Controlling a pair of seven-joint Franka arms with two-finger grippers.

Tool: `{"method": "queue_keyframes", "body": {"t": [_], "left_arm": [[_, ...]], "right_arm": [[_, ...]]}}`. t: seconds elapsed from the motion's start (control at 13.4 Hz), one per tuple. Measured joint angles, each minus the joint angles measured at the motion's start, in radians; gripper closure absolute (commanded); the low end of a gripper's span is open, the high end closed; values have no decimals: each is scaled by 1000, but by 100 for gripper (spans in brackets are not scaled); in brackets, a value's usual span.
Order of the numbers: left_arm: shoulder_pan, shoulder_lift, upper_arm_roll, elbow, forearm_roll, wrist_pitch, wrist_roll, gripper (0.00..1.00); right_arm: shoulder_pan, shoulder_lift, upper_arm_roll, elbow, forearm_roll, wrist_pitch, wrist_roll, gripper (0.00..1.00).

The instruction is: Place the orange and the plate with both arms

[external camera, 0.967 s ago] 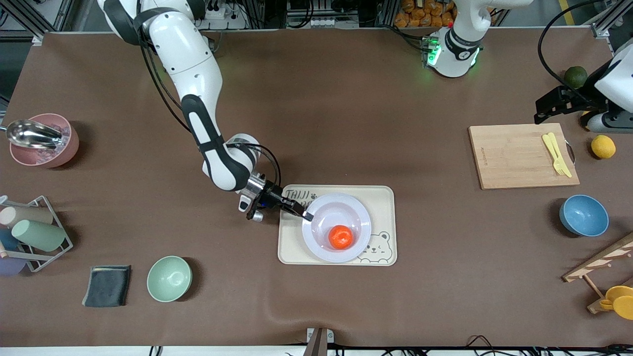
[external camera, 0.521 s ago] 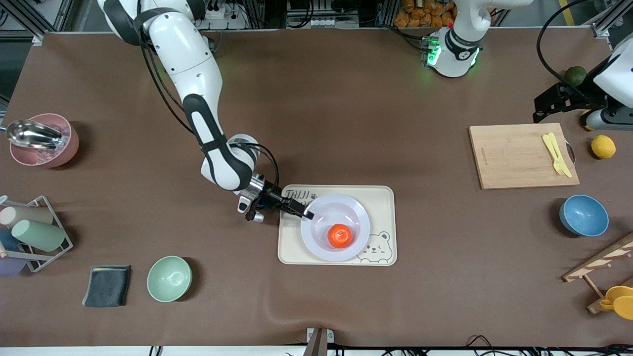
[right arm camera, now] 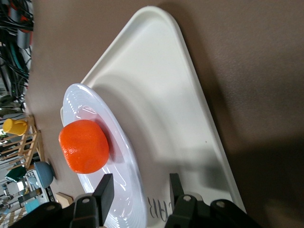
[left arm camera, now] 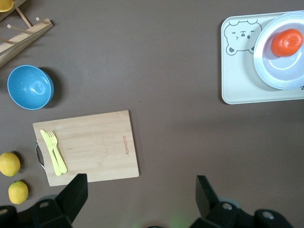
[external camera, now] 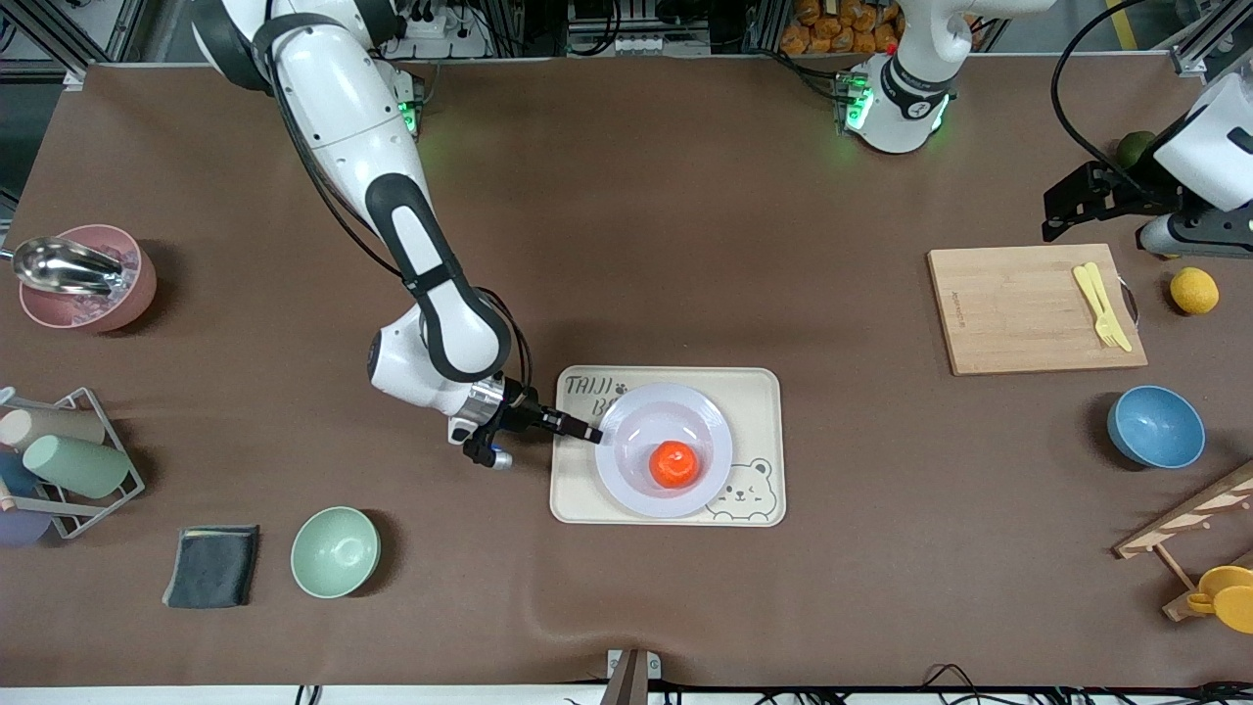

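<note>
Over the last second the right hand opened at the plate's rim, fingers apart astride the rim but not clamped on it; the left hand, fingers apart, lifted slightly and waited above the desk near the cutting board. That suggested the placing was essentially done. The plate sat on the cream tray, holding the orange in its well. The blue bowl and green bowl looked empty.
</note>
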Motion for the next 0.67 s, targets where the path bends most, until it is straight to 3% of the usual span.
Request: {"method": "queue_keyframes", "body": {"t": [0.37,0.67], "left_arm": [[0,0,-8,0,0,0,0,0],[-2,0,-14,0,0,-1,0,0]], "right_arm": [[-100,-14,-10,26,-176,-166,104,40],[-185,-28,-43,35,-293,-313,104,21]]}}
